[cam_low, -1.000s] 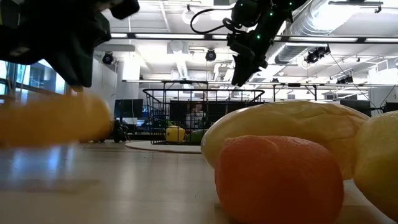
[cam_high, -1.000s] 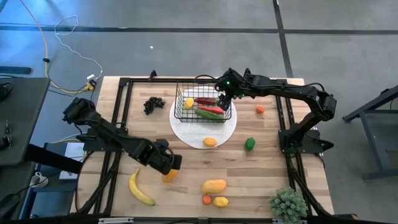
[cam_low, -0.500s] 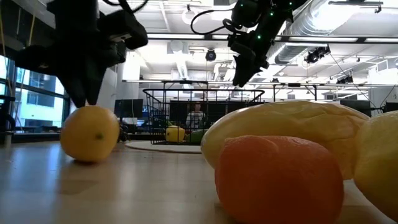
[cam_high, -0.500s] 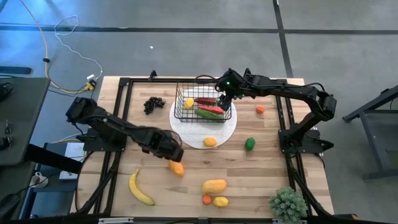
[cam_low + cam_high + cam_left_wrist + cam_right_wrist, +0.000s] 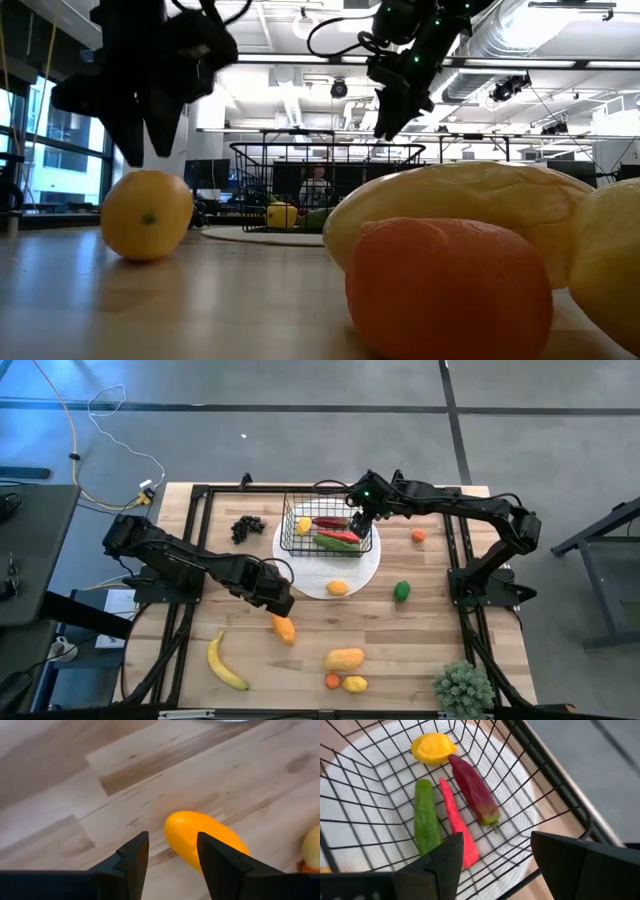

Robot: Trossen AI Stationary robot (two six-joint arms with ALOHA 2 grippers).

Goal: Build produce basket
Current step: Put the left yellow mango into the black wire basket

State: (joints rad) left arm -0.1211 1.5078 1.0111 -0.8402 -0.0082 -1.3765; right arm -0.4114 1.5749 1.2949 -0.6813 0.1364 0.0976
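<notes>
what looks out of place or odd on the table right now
Nothing is spilled or damaged. The orange fruit lies loose on the wood just off the open left gripper, while the basket sits upright on the white disc.

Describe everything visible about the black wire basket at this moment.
The basket is a small rectangular box of thin black wire mesh, with open grid sides and an open top. It stands upright on a flat white round disc toward the table's far side. Inside lie a yellow lemon, a green cucumber, a red chili and a dark red pod. The right gripper hangs open over its right end; contact with the wire cannot be told.
</notes>
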